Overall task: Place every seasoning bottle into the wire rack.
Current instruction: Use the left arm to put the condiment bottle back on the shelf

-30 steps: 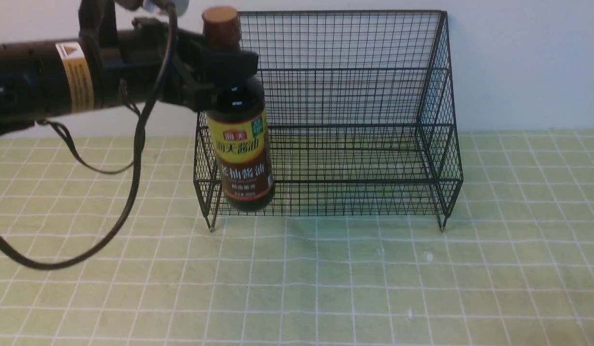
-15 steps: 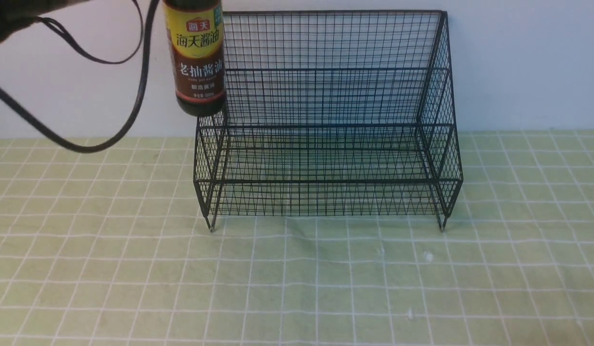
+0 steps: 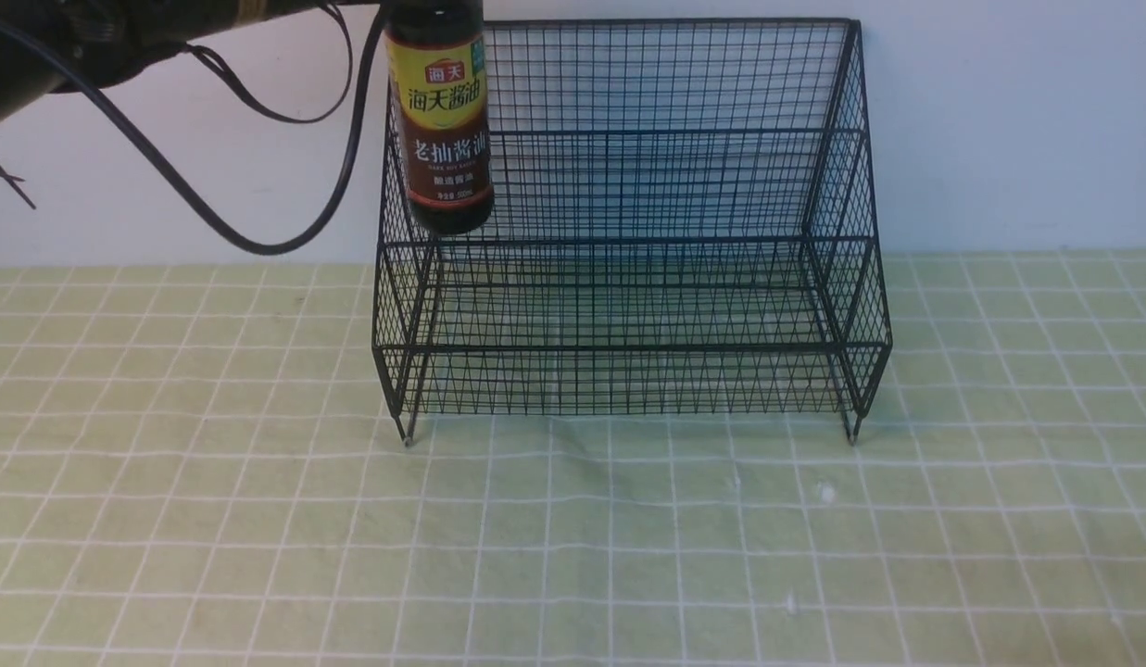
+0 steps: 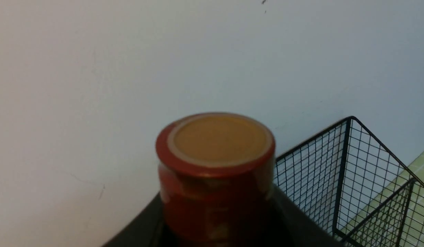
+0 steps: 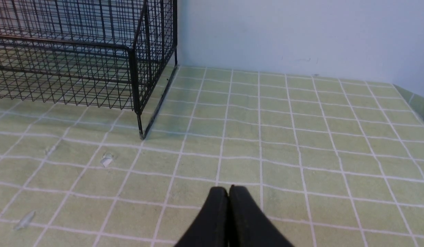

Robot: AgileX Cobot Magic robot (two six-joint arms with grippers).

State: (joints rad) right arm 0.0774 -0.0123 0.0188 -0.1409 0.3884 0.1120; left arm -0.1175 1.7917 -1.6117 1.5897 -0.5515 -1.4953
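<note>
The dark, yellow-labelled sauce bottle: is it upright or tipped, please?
Upright: the dark sauce bottle hangs vertical, label text level.

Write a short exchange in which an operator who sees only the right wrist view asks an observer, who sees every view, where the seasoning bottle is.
Operator: I see one end of the wire rack and my right gripper, shut. Where is the seasoning bottle?
Observer: It hangs upright in the air at the rack's left end, base higher than the upper tier's front rail, not yet set down.
Operator: What holds it?
Observer: The left gripper, shut on its neck below the reddish-brown cap.
</note>
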